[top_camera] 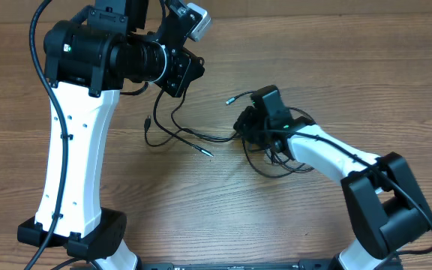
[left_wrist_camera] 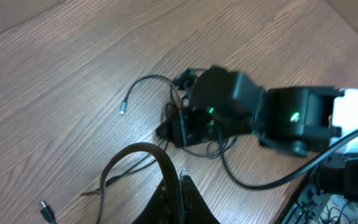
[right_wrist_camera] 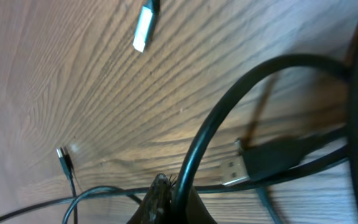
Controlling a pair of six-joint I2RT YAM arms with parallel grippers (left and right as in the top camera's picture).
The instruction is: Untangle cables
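While the left gripper (left_wrist_camera: 174, 186) hangs over the table (top_camera: 223, 217) with its fingers pressed together on one strand of the cables (top_camera: 190, 137), the right gripper (right_wrist_camera: 165, 198) sits low in the knotted bundle, jaws closed on what looks like a thick looping cord. Loose strands trail between the two arms, plug tips lying flat.
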